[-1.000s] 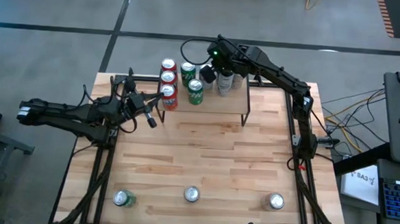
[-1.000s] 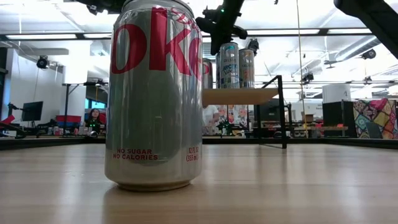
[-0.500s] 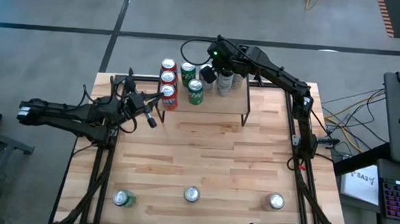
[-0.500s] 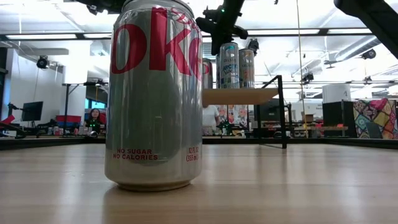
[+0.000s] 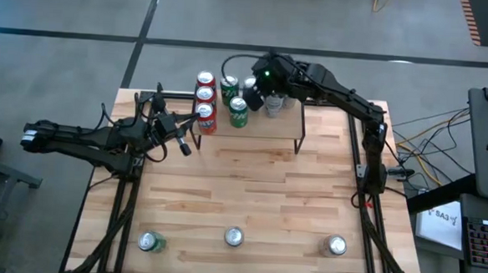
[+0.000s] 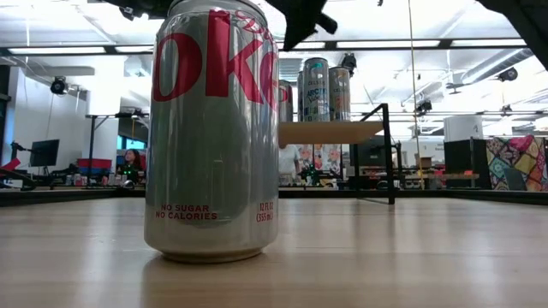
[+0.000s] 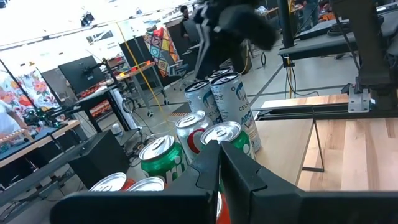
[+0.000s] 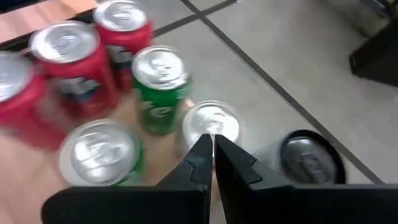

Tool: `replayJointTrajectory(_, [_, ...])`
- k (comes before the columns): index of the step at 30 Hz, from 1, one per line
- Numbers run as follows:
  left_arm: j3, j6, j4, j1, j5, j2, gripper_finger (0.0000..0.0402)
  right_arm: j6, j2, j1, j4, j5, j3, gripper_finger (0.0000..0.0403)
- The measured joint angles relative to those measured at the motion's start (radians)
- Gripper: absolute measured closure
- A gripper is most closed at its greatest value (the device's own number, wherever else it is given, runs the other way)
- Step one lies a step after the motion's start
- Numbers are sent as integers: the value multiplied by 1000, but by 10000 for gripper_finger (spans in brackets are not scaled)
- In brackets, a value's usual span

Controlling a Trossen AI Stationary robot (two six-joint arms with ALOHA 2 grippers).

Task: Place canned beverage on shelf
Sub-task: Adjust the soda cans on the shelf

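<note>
The shelf (image 5: 261, 136) stands at the table's far edge on thin black legs, seen from the side in the low view (image 6: 330, 132). Several cans stand on it: red ones (image 5: 204, 95), green ones (image 5: 238, 110) and silver ones (image 5: 272, 103). My right gripper (image 5: 254, 93) is shut with nothing in it and hovers above these cans (image 6: 300, 17). In its wrist view the shut fingertips (image 8: 213, 149) point down at a silver can top (image 8: 210, 124). My left gripper (image 5: 185, 147) is shut and waits level beside the shelf's left end (image 7: 219, 163).
Three cans stand along the table's near edge: a green one (image 5: 148, 243), a silver one (image 5: 234, 236) and another silver one (image 5: 336, 245). A Diet Coke can (image 6: 214, 128) fills the low view's left. The shelf's right end and the table's middle are bare wood.
My right gripper has risen from just over the can tops on the shelf to well above them, still shut and holding nothing. The cans have stayed where they were.
</note>
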Motion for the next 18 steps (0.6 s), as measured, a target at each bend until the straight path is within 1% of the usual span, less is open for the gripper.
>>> replayJointTrajectory(2, [0, 0, 0, 0, 0, 0, 402, -7, -6, 27, -7, -20, 0, 394])
replayJointTrajectory(6, [0, 0, 0, 0, 0, 0, 402, -9, -8, 57, -44, -170, 0, 394])
replayJointTrajectory(8, [0, 0, 0, 0, 0, 0, 402, -13, -8, 71, -63, -216, -2, 394])
replayJointTrajectory(13, [0, 3, 0, 0, 3, 0, 402, -27, -7, 108, -100, -228, -10, 394])
replayJointTrajectory(14, [0, 7, 0, 0, 16, 0, 402, -28, -7, 115, -103, -229, -18, 394])
replayJointTrajectory(18, [0, 16, 1, 0, 138, -8, 402, -36, -7, 146, -99, -225, -68, 394])
